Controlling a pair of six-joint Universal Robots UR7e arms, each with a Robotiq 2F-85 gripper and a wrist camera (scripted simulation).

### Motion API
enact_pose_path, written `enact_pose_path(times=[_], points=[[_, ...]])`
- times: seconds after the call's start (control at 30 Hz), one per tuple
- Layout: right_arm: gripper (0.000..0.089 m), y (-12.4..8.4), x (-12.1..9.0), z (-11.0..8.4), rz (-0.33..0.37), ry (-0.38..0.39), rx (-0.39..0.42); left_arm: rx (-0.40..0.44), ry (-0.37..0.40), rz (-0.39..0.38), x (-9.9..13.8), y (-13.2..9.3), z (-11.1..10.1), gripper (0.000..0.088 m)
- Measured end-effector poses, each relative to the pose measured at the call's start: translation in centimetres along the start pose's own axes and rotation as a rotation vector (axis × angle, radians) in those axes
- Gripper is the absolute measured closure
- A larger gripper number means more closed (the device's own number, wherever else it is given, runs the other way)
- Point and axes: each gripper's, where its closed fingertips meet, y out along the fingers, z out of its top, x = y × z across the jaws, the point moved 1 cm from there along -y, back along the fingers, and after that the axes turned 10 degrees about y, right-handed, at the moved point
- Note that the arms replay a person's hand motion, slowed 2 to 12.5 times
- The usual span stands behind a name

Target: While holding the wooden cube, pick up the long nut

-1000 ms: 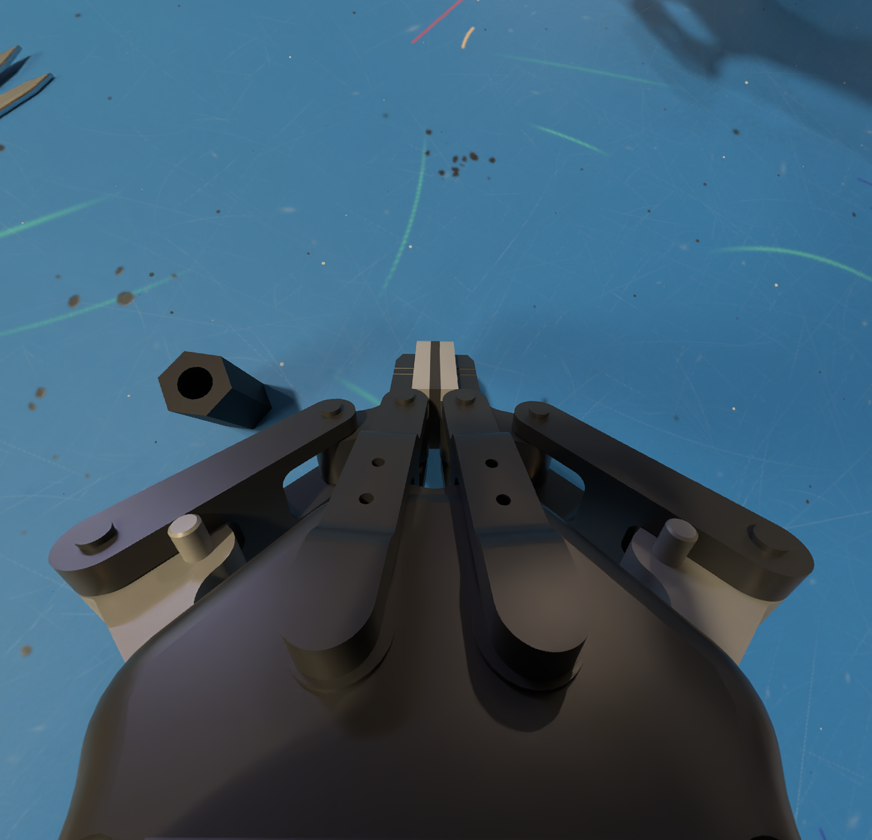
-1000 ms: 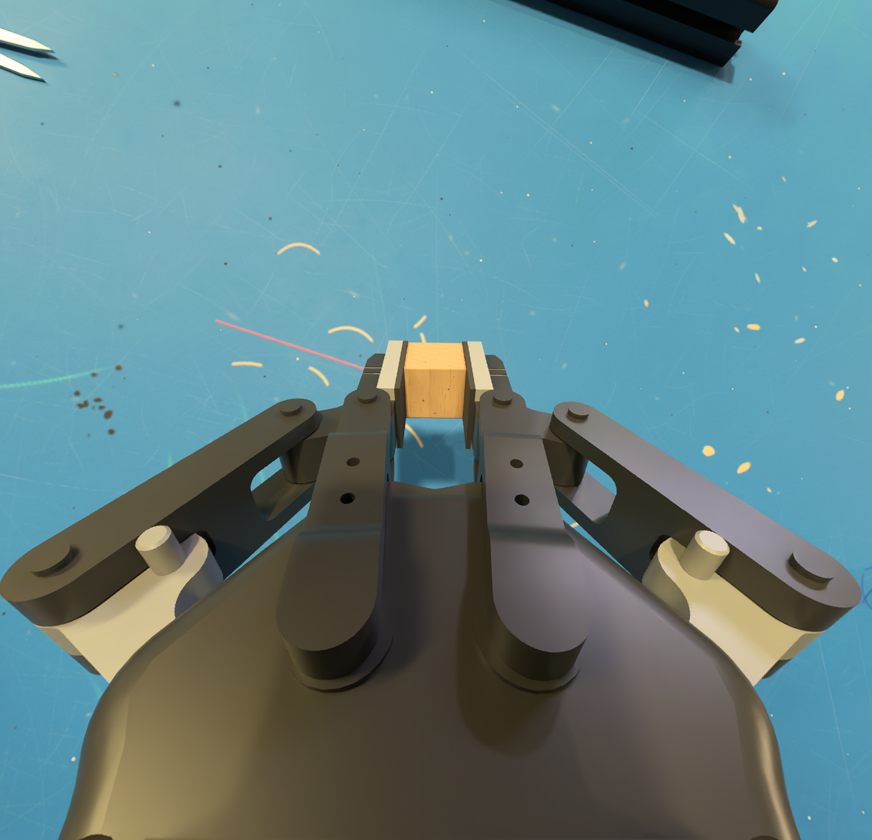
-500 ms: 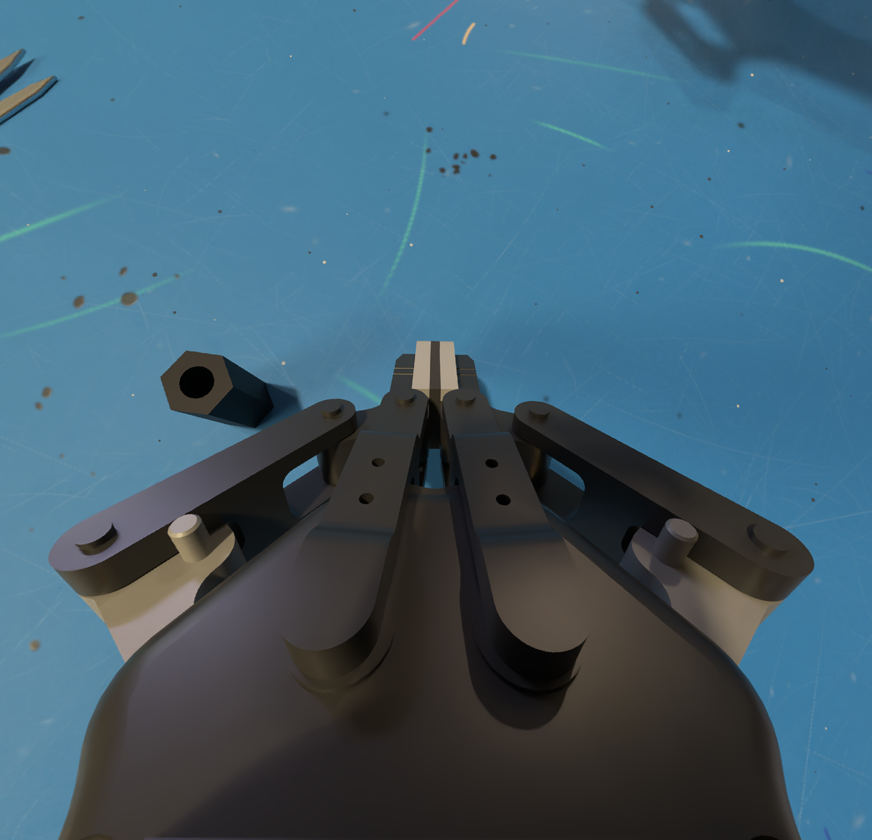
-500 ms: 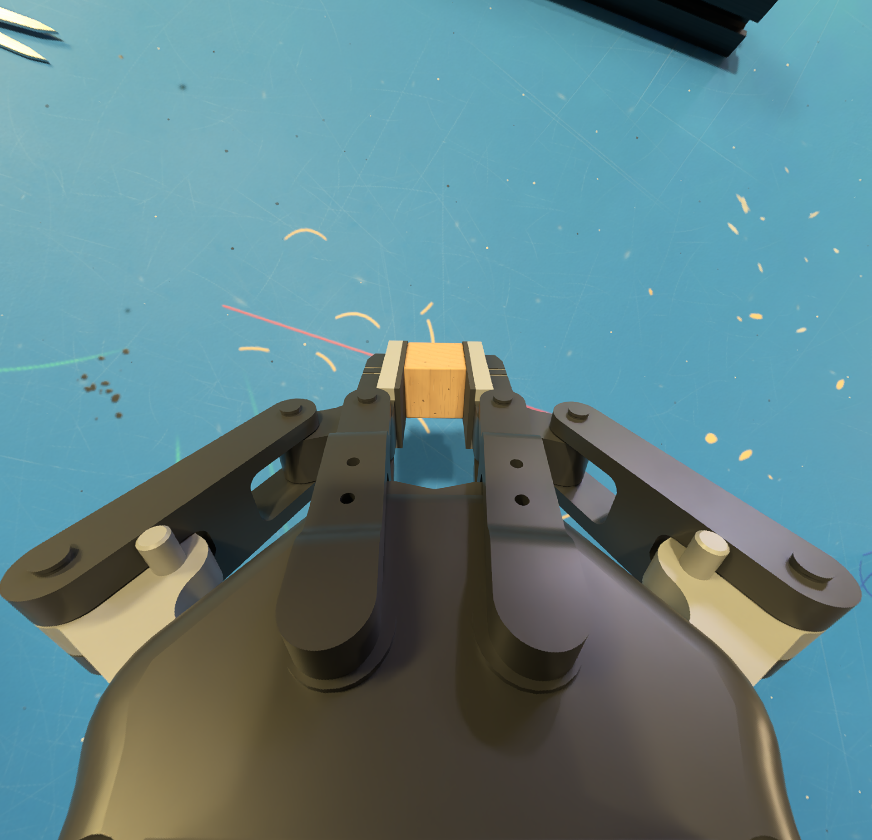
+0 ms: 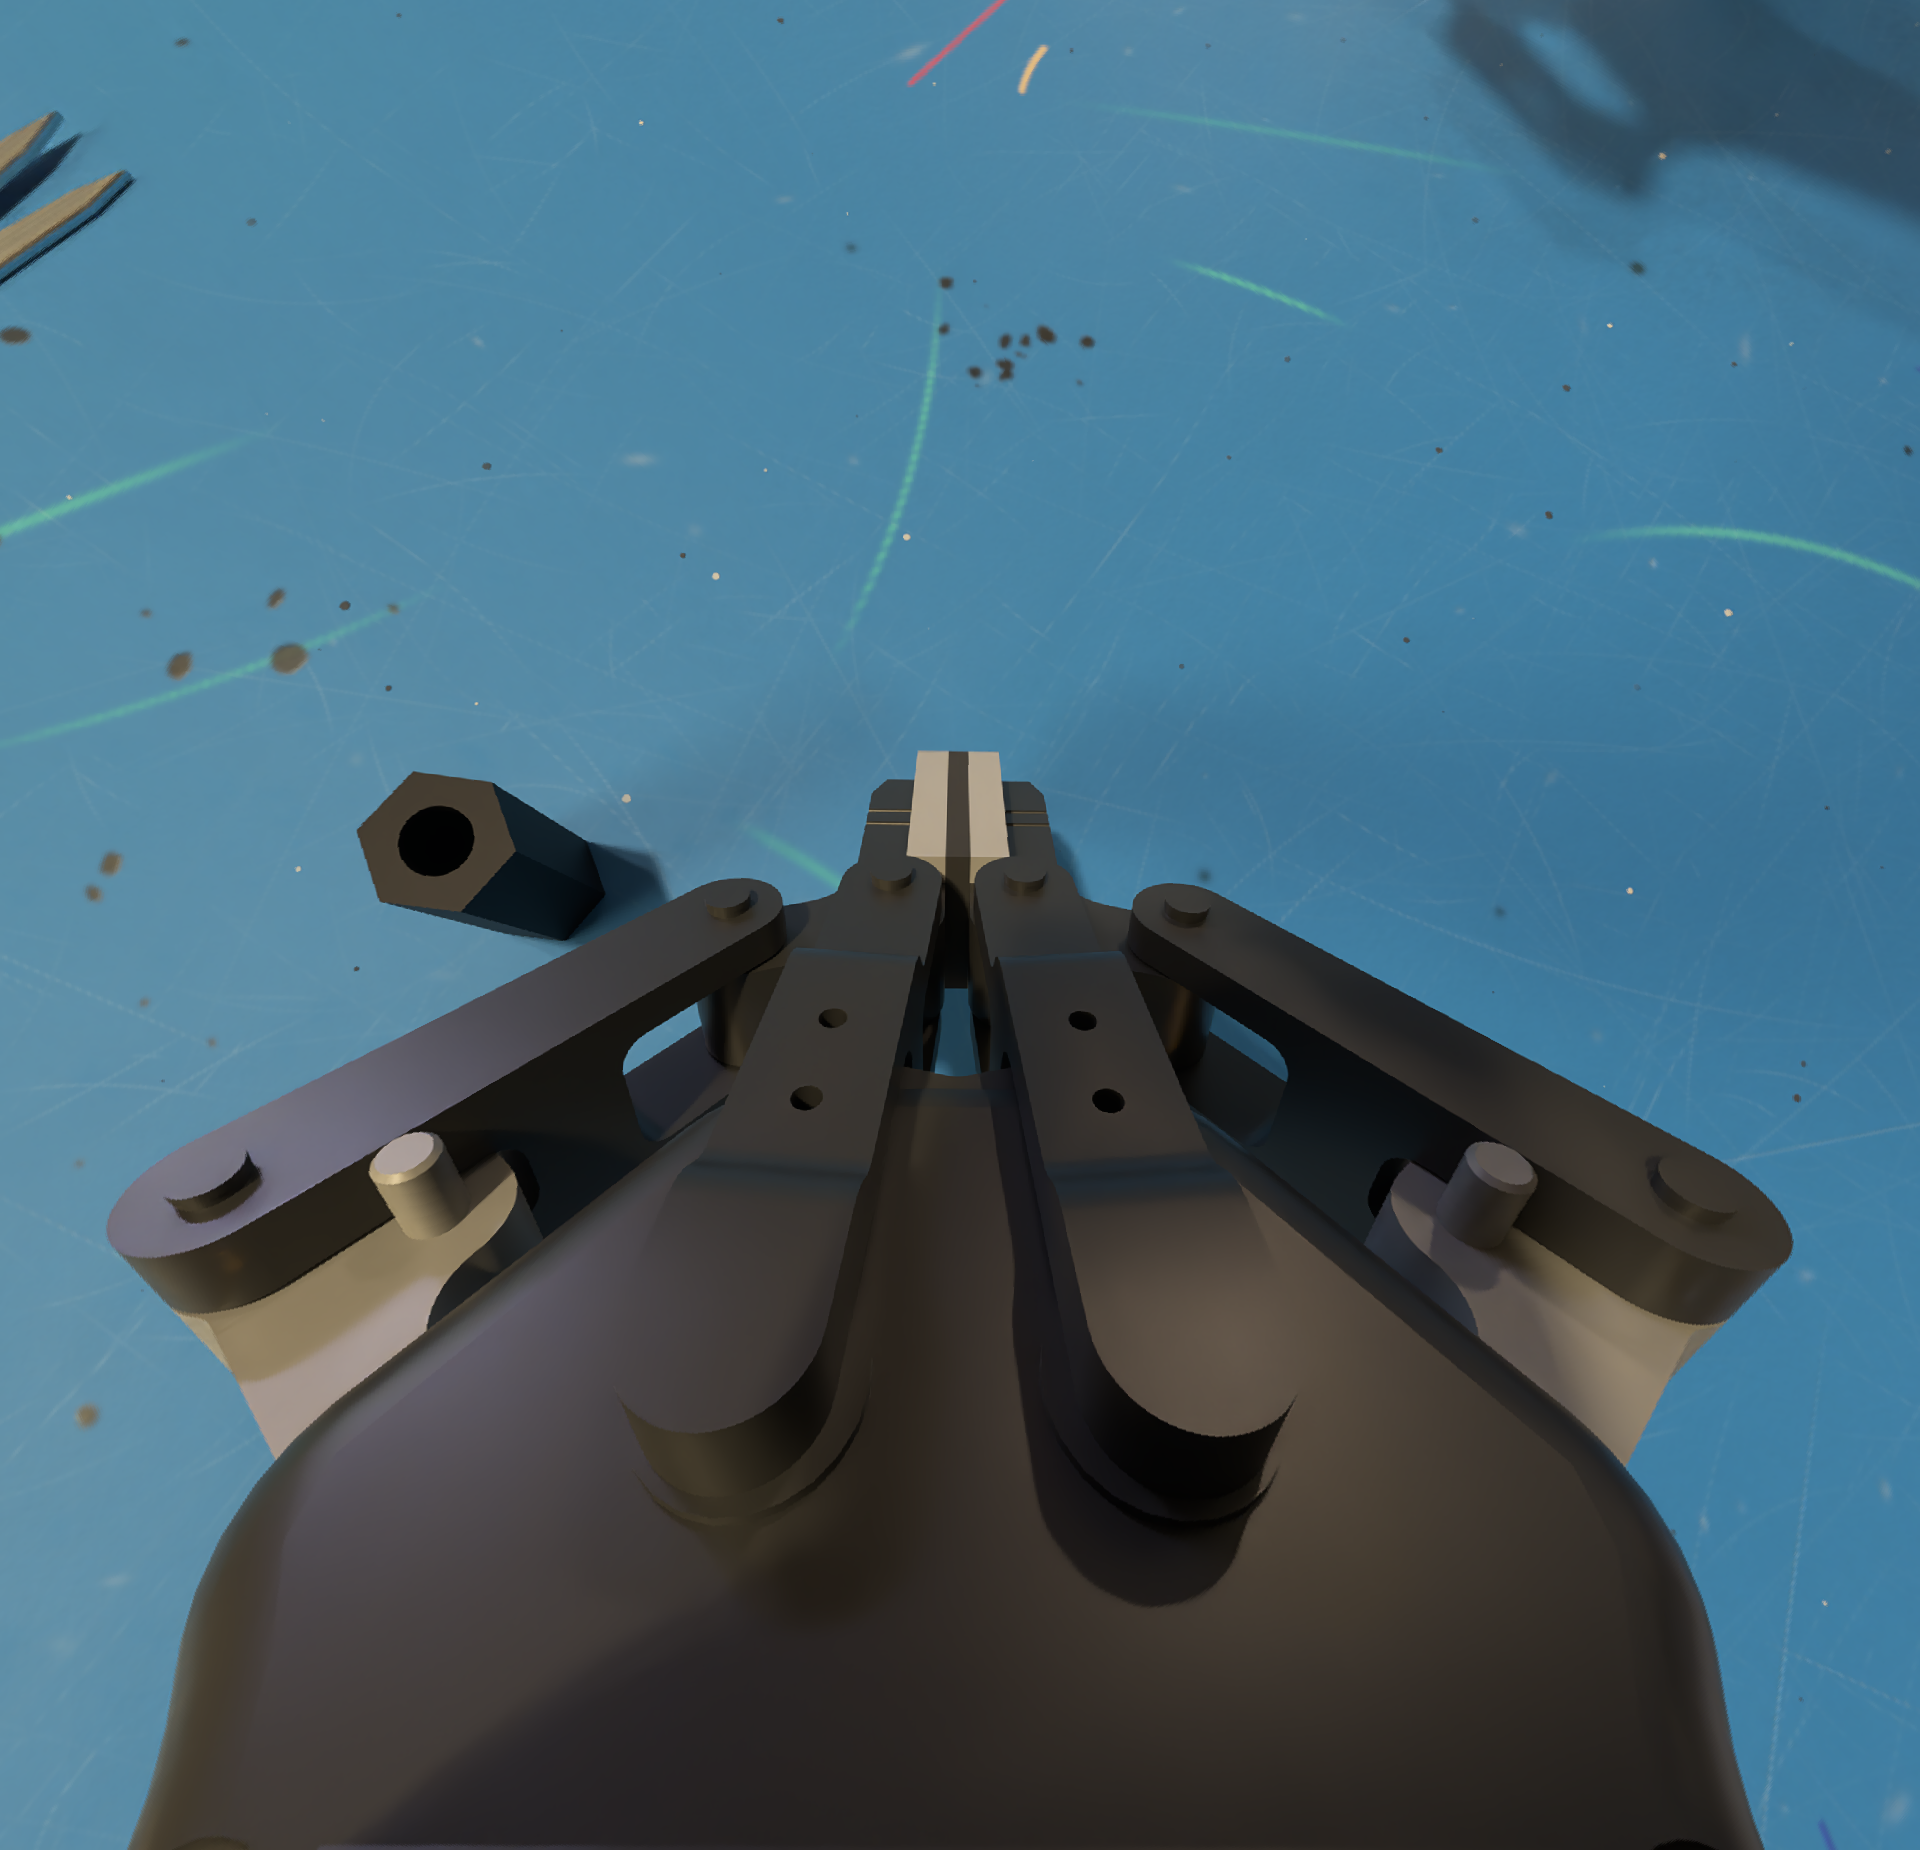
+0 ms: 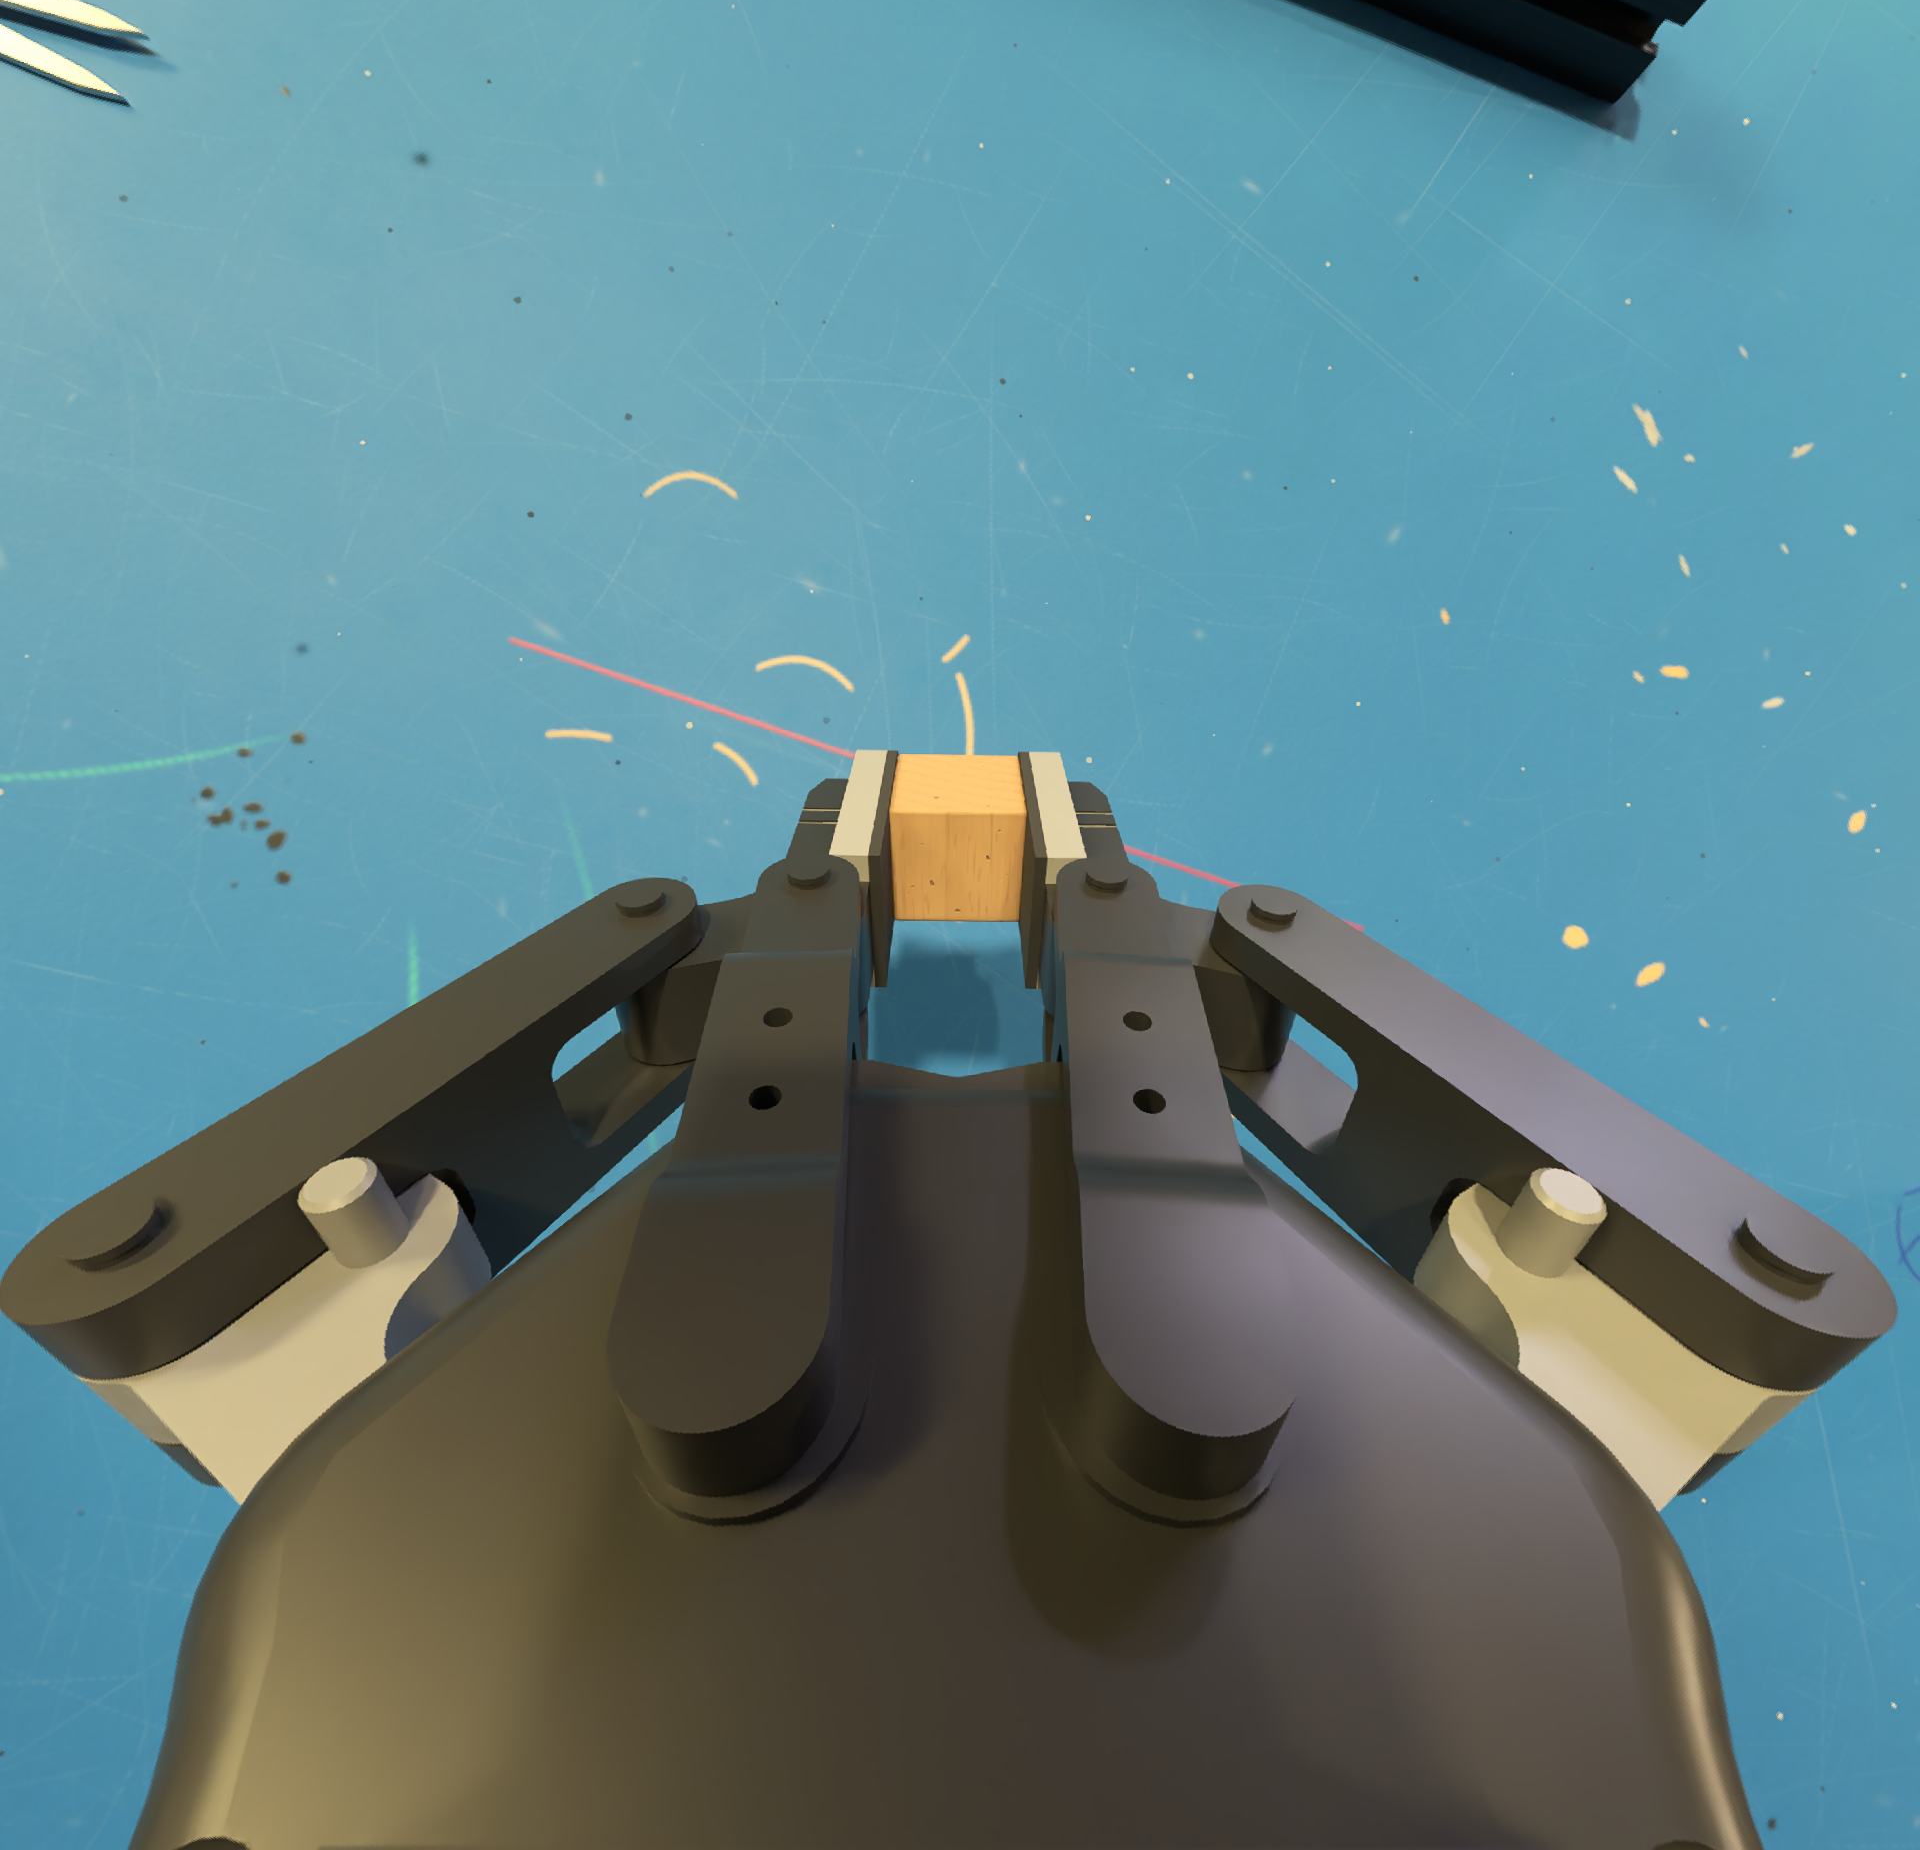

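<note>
The right gripper [image 6: 957, 798] stays clamped on the cube [image 6: 956, 850], drifting slightly back over the table [image 6: 1247, 346]. The left gripper [image 5: 957, 803], jaws together, has edged closer to the nut [image 5: 473, 855], standing at its 9 o'clock; it must open first.

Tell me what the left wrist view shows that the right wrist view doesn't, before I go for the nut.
Only the left wrist view shows the long nut, standing upright left of the shut, empty left pincer, apart from it. Only the right wrist view shows the wooden cube clamped in the right pincer, plus a black ribbed bar at the top right. Both show the blue table and a thin red line.
</note>
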Motion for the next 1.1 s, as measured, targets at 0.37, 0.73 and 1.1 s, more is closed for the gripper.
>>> enact_pose_path(times=[0.37, 0.73, 1.1], points=[[0.0694, -0.4, -0.3, -0.5, 0.001, 0.0, -0.003, 0.0, -0.002, 0.0, 0.0, 0.0, 0.0, 0.0882], [0.0694, -0.9, -0.6, -1.1, 0.002, -0.005, -0.007, 0.001, -0.001, 0.001, 0.0, 0.0, 0.0, 0.0882], [0.0694, -1.4, -0.9, -1.7, 0.005, -0.006, -0.01, 0.0, -0.001, 0.001, 0.0, 0.0, 0.0, 0.0882]])
